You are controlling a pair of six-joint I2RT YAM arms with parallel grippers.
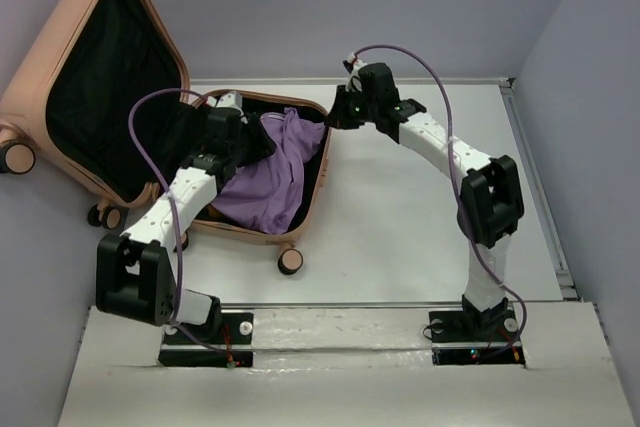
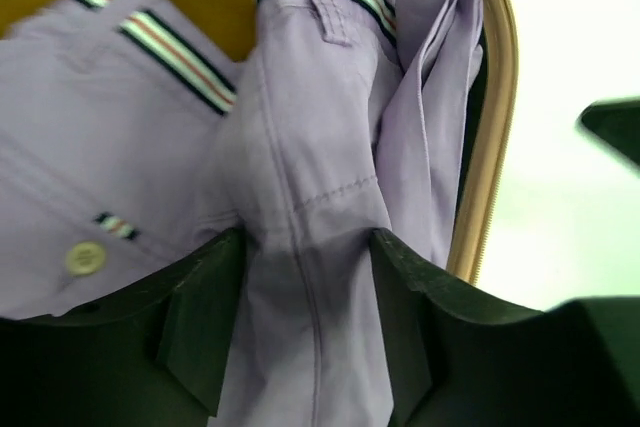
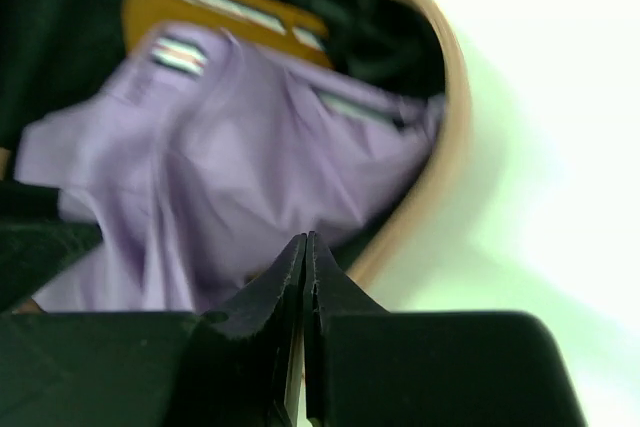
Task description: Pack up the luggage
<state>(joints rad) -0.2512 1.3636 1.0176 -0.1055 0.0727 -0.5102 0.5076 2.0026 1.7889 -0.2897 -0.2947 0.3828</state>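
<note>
1. The left gripper (image 2: 308, 239) is partly open around a fold of the lilac trousers (image 2: 310, 137), inside the luggage (image 1: 320, 172), which lies open at the table's (image 1: 420, 217) left.
2. The right gripper (image 3: 306, 243) is seen with fingers pressed together, empty, just beside the far rim.
3. Risk noted: trousers may be dragged back out if the left arm is raised with its gripper closed on them.

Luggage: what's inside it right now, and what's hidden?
Inside the luggage is a purple garment with striped trim. It partly covers a mustard-yellow item, and black lining shows around them. Anything beneath the garment is covered.
</note>
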